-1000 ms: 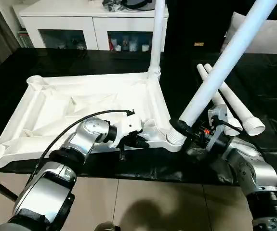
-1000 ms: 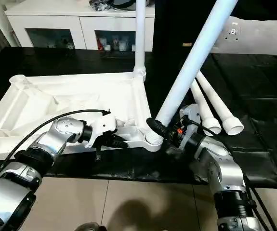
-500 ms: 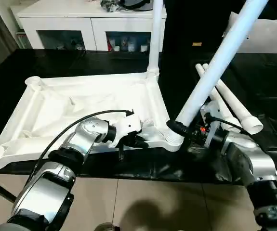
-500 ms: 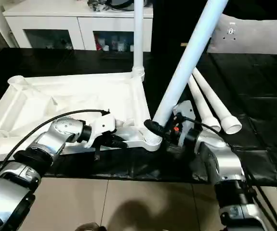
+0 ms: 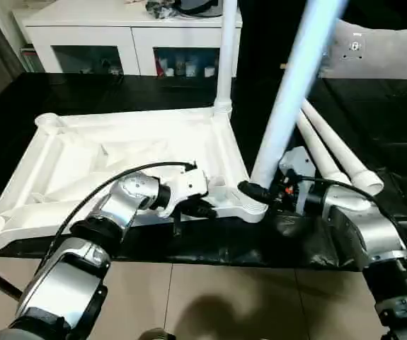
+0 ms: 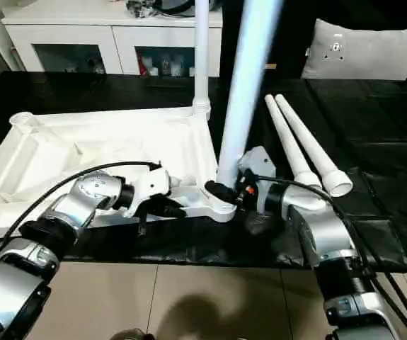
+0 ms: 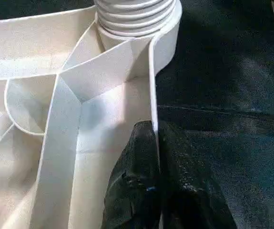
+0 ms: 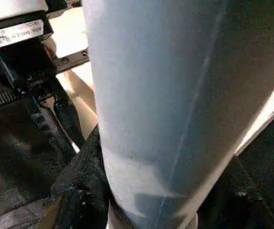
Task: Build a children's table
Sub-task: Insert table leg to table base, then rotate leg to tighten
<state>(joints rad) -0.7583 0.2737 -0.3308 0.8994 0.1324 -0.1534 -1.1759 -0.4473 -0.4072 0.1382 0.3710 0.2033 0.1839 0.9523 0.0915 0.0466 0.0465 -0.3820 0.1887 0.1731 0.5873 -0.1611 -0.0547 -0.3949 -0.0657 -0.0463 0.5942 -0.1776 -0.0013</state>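
The white tabletop (image 5: 125, 152) lies upside down on the black table, ribs showing. One white leg (image 5: 224, 57) stands upright in its far right corner socket. My right gripper (image 5: 258, 193) is shut on a second leg (image 5: 291, 85) low down, its threaded end (image 7: 137, 14) seated in the near right corner socket (image 5: 249, 207); this leg stands almost upright. In the right wrist view the leg (image 8: 165, 95) runs between black fingers (image 8: 79, 191). My left gripper (image 5: 197, 207) is shut on the tabletop's near rim (image 7: 152, 95), left of that socket. Two loose legs (image 5: 337, 149) lie to the right.
A white cabinet with glass doors (image 5: 132, 42) stands behind the table. A grey cushion (image 6: 362, 49) sits at the back right. The table's front edge (image 5: 189, 258) runs just under my forearms, with tiled floor below.
The leg in my right gripper has swung from leaning far right to almost upright over the near right socket. My right wrist has shifted slightly left. The left gripper has kept its hold.
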